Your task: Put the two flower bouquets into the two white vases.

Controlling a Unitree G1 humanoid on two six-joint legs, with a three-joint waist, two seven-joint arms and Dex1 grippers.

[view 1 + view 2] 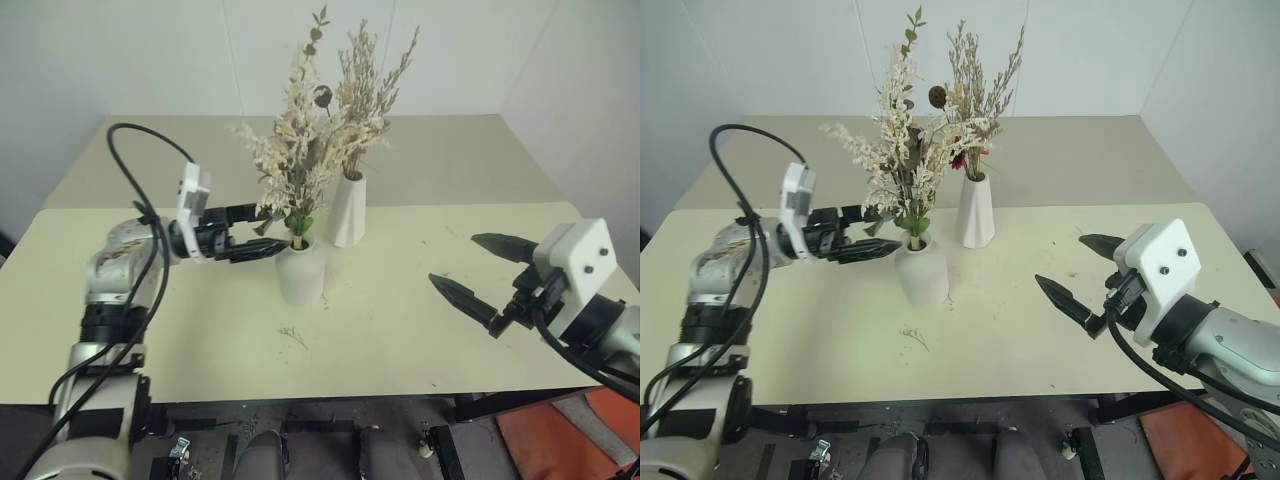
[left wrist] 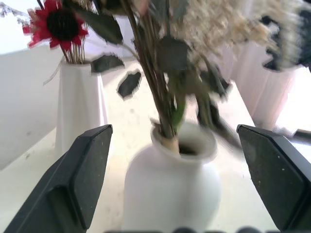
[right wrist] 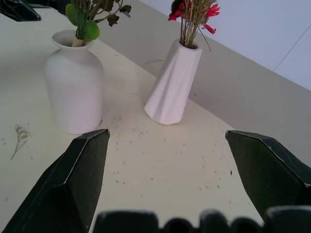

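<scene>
Both bouquets stood in vases on the cream desk (image 1: 420, 330). The squat vase (image 1: 300, 270) sat near the middle of the desk and held the fuller bouquet (image 1: 290, 150) of cream-white fluffy sprigs and green leaves, its stems dropping straight into the wide mouth. The taller cone vase (image 1: 347, 210) stood just beside it at about 1 o'clock, the two close but apart, and it held the thin bouquet (image 1: 975, 90) of beige dried grasses, with a red daisy-like flower (image 2: 60, 24) low among the stems and a dark seed head (image 1: 936, 96) higher up.

The left end effector (image 1: 262, 232) lay roughly level at 9 o'clock from the squat vase, pointing toward it at stem height. Its black fingers (image 2: 82, 174) were spread apart, one on each side of the vase neck in the left wrist view, clamped on nothing; whether the fingertips touched the leaves could not be told.

The right end effector (image 1: 480, 270) hung above the desk at about 3 o'clock from the vases, well apart from them, aimed back toward them. Its fingers (image 3: 73, 179) were spread wide and empty.

A small dried sprig fragment (image 1: 292, 335) lay on the desk at 6 o'clock from the squat vase, and fine plant crumbs (image 3: 160, 170) were scattered over the surface around both vases.
</scene>
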